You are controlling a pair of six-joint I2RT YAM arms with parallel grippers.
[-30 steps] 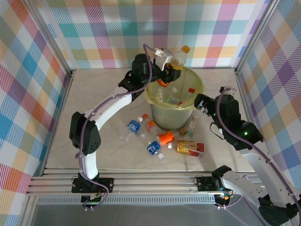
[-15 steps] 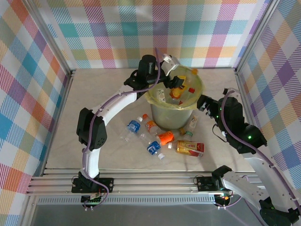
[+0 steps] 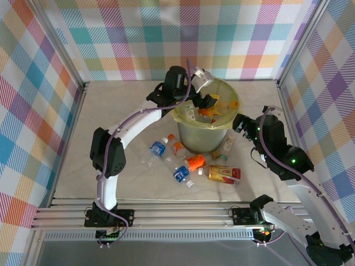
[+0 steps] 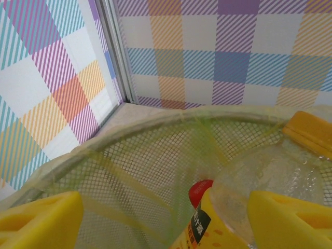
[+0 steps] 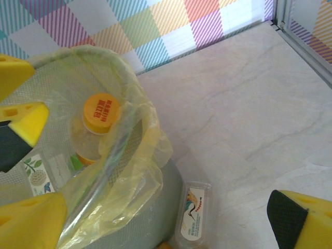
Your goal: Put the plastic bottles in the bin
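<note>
Your left claw [image 3: 206, 92] spread wide over the bin [image 3: 202, 141], orange-capped bottle [image 5: 101, 113] inside it, your right claw [image 3: 239, 123] gaping empty beside the bin, several bottles [image 3: 224, 174] scattered on the bench [image 3: 122, 111] at its foot.

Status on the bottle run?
Left tool open over bin, yellow-capped bottle inside. Right tool open beside bin. Several bottles on table by bin base. No obstruction seen.
</note>
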